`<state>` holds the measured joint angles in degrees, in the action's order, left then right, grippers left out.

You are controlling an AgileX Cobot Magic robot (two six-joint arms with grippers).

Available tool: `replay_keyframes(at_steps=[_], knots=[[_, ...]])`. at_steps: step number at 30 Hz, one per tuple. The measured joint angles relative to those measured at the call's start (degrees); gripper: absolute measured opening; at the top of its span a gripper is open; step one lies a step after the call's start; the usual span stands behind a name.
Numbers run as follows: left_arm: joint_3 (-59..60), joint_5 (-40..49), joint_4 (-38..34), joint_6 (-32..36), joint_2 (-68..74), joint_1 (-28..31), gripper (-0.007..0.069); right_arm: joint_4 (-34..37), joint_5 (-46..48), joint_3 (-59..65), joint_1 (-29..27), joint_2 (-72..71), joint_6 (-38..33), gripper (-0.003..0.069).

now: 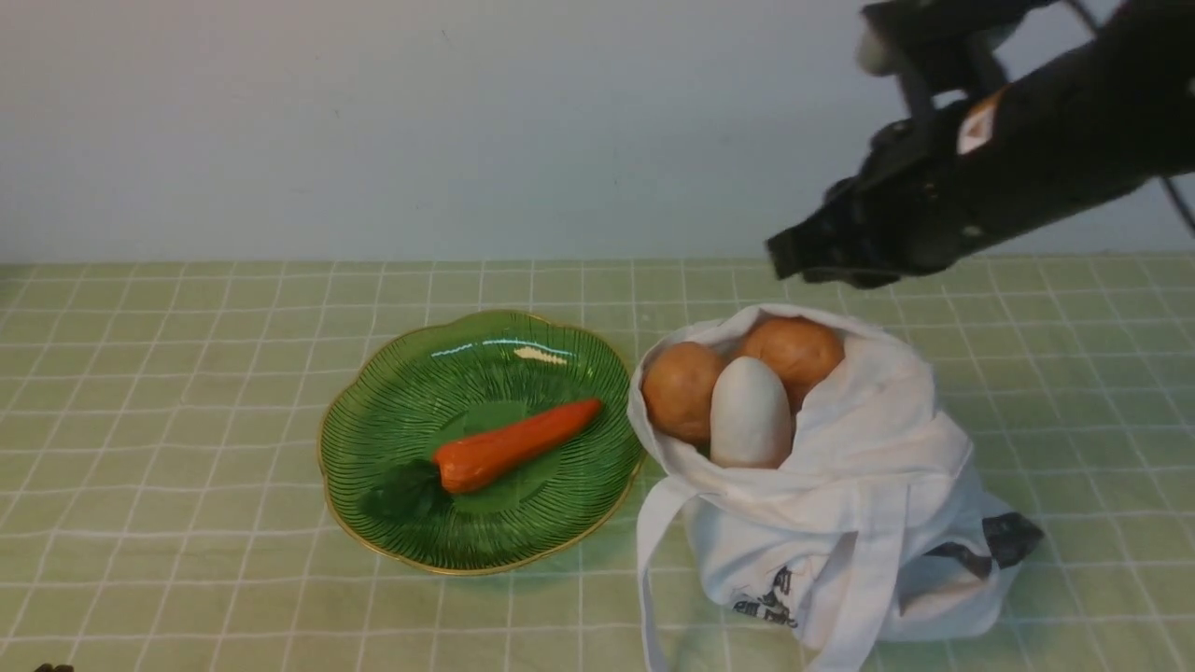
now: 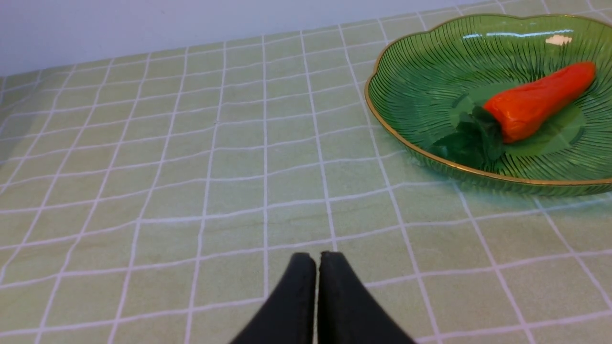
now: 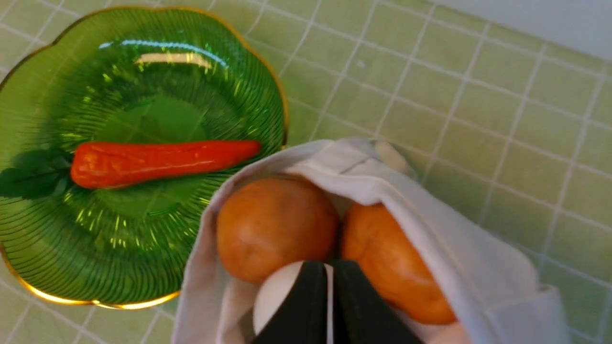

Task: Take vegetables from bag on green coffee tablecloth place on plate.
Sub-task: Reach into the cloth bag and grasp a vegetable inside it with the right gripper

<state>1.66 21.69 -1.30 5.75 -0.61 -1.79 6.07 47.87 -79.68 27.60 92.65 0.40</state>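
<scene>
The white cloth bag (image 1: 868, 523) stands on the pale green checked tablecloth (image 1: 187, 373), its mouth open. In it sit a white radish (image 1: 750, 413) and two brown potatoes (image 1: 681, 389) (image 1: 795, 350); the radish's leaves are hidden. The right wrist view shows the potatoes (image 3: 275, 227) (image 3: 392, 263) and the radish (image 3: 275, 298) too. The dark green plate (image 1: 392, 523) left of the bag holds an orange carrot (image 1: 513, 445). My right gripper (image 1: 789, 259) is shut and empty, above and behind the bag. My left gripper (image 2: 318, 258) is shut and empty, low over bare cloth left of the plate (image 2: 397, 119).
A pale wall stands behind the table. The bag's long strap (image 1: 653, 560) hangs down toward the front edge. Bare cloth lies left of the plate and right of the bag.
</scene>
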Motion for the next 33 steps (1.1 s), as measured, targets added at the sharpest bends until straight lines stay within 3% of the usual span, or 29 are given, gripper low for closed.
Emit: replay_keyframes(at_steps=[6,16,20,27,33], knots=[[0.0,0.0,0.0,0.0,0.0,0.0,-0.0005,-2.2,1.6,-3.3,2.4,7.3,3.1,0.0110],[0.0,0.0,0.0,0.0,0.0,0.0,-0.0005,-2.4,9.2,-5.0,2.4,10.1,4.2,0.0499],[0.0,0.0,0.0,0.0,0.0,0.0,-0.0005,-1.2,10.3,-5.0,2.6,10.1,4.2,0.0577],[0.0,0.0,0.0,0.0,0.0,0.0,-0.0005,-0.1,9.6,-5.0,3.9,12.4,3.3,0.0583],[0.0,0.0,0.0,0.0,0.0,0.0,-0.0005,-4.9,9.6,-5.0,4.1,13.6,5.7,0.0456]])
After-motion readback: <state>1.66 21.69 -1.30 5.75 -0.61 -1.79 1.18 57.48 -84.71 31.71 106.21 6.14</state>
